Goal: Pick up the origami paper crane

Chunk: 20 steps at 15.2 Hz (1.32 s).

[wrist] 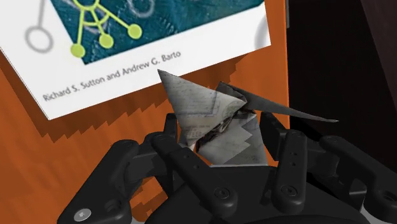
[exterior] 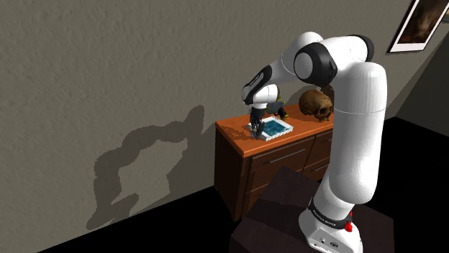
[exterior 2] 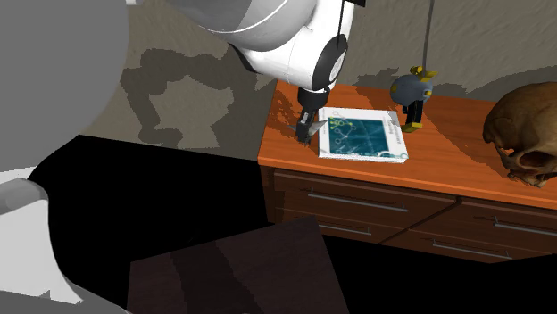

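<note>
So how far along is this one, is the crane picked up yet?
Approach looks done: the pincer sits low over the orange cabinet top, beside the book. In hand: its fingers clasp the grey paper crane between them. Left: the lift, since the crane seems not yet raised clear of the cabinet top.

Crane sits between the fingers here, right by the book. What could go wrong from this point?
1. The gripper appears to clasp the paper crane by its folded body; thin paper could crumple or slip out on the lift.
2. The book has a corner right beside the crane, so a finger could snag it.
3. All this is near the dresser end; a dropped crane might fall off.
</note>
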### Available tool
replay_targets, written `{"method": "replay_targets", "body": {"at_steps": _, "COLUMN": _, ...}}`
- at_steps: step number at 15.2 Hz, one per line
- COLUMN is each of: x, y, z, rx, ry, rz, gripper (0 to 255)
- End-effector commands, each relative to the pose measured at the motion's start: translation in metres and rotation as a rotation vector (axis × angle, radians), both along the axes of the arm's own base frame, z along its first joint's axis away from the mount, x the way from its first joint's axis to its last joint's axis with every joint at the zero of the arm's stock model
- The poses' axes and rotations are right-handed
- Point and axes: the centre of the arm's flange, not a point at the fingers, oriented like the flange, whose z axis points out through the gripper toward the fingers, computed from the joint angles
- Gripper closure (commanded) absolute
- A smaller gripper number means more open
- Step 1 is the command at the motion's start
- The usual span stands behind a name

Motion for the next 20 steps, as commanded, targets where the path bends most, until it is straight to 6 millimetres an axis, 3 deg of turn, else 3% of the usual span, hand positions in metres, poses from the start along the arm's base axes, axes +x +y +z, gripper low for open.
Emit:
{"method": "replay_targets", "body": {"at_steps": 1, "x": 0.000, "y": 0.000, "z": -0.001, "rx": 0.000, "ry": 0.001, "rz": 0.000, "gripper": 255}}
{"method": "replay_targets", "body": {"at_steps": 7, "x": 0.000, "y": 0.000, "z": -0.001, "rx": 0.000, "ry": 0.001, "rz": 0.000, "gripper": 255}}
{"method": "replay_targets", "body": {"at_steps": 20, "x": 0.000, "y": 0.000, "z": 0.068, "rx": 0.000, "ry": 0.001, "rz": 0.000, "gripper": 255}}
